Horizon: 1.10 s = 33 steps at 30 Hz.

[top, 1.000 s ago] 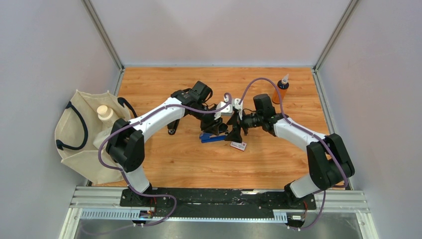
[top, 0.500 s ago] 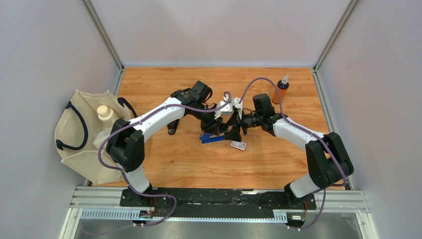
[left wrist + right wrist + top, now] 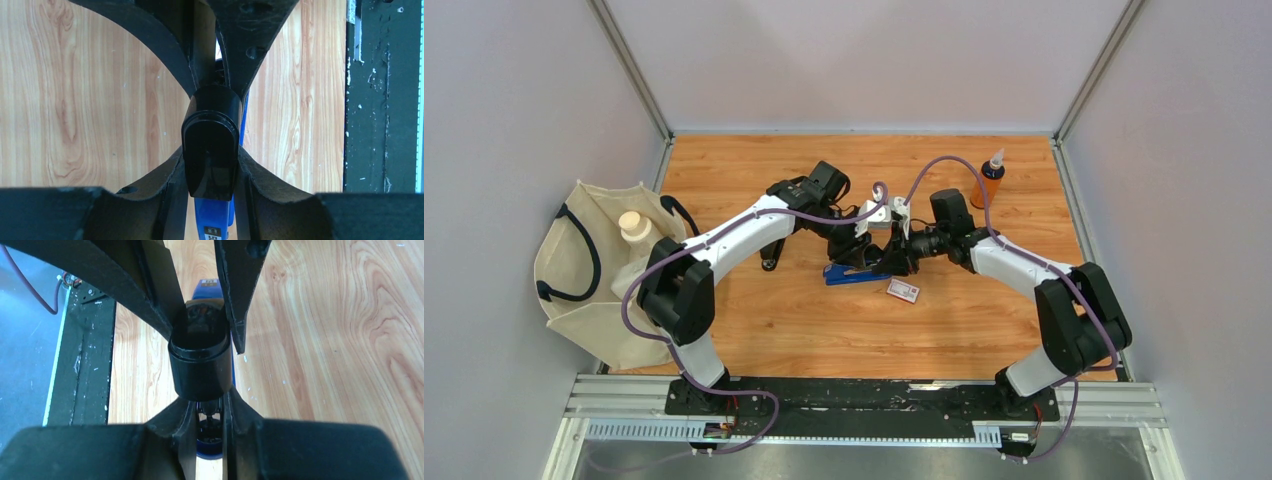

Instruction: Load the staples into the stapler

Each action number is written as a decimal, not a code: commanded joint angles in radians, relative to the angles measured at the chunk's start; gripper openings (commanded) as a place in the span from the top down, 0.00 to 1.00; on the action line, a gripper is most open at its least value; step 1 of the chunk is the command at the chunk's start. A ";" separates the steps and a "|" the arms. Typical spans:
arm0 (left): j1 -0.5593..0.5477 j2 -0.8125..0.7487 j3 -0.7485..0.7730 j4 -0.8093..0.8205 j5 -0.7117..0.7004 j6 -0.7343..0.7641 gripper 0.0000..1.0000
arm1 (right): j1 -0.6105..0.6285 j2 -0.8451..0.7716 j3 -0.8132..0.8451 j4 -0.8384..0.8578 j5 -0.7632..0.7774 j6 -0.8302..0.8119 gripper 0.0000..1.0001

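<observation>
Left fingers pinch the stapler by its black top, and the right fingers clamp a thinner part just beyond that cap, I'd guess to steady it and swing it open. Its blue base lies on the surface beneath both. Just beside the right fingers sit the staples, a small white red-labelled box.

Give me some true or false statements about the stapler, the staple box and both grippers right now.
1. The left gripper and right gripper are both closed on the stapler. True.
2. The staple box is held in the air. False: it lies on the table beside the stapler, with no gripper on it.
3. The orange bottle stands near the far right corner. True.
4. The cloth bag lies at the right edge. False: it is at the left edge.
</observation>
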 commanded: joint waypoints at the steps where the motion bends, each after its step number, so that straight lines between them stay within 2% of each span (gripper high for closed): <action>1: -0.018 0.015 0.070 0.141 0.063 -0.125 1.00 | 0.095 0.007 0.012 0.061 -0.015 -0.117 0.88; 14: 0.059 -0.005 0.054 0.181 0.128 -0.206 1.00 | 0.089 -0.005 0.005 0.053 -0.006 -0.134 0.97; 16: 0.084 -0.014 0.048 0.210 0.151 -0.239 1.00 | 0.083 -0.007 0.003 0.053 -0.006 -0.132 1.00; 24: 0.194 -0.070 0.005 0.345 0.231 -0.387 1.00 | 0.036 -0.011 -0.001 0.076 -0.023 -0.077 1.00; 33: 0.300 -0.142 -0.059 0.578 0.274 -0.577 1.00 | -0.012 -0.022 -0.053 0.265 -0.009 0.081 1.00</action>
